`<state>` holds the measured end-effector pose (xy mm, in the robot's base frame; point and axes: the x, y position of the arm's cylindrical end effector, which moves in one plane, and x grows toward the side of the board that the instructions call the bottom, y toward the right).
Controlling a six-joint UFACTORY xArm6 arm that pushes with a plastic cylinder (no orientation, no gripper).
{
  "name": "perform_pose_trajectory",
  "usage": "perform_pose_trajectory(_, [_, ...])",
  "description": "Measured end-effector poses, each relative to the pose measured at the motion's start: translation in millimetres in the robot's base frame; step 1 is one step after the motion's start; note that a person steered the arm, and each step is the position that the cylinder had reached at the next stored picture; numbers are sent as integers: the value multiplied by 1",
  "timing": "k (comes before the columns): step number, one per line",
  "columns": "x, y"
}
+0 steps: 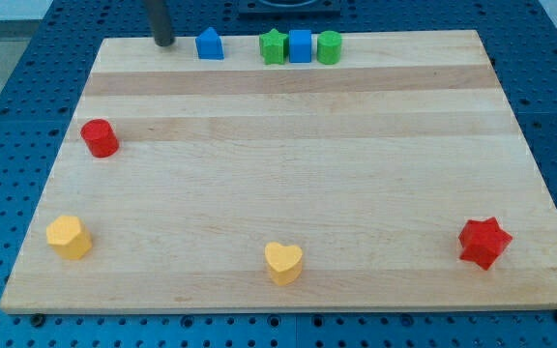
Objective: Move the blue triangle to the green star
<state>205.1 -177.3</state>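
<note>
My tip rests on the wooden board at the view's top edge, just to the view's left of the blue triangle and apart from it (a plain rod, so it has no fingers to clench or release). Further to the view's right, beyond a gap, sits the green star, touching a blue cube, with a green cylinder beside that. A red cylinder stands near the view's left edge. Along the view's bottom lie a yellow block, a yellow heart and a red star.
</note>
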Motion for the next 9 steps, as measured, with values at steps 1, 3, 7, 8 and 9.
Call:
perform_pose_trajectory(1, [21, 40])
perform_pose_trajectory(3, [21, 40])
perform_pose_trajectory(7, [10, 20])
perform_pose_trajectory(8, [-4, 29])
perform_pose_trajectory(9, [-8, 59])
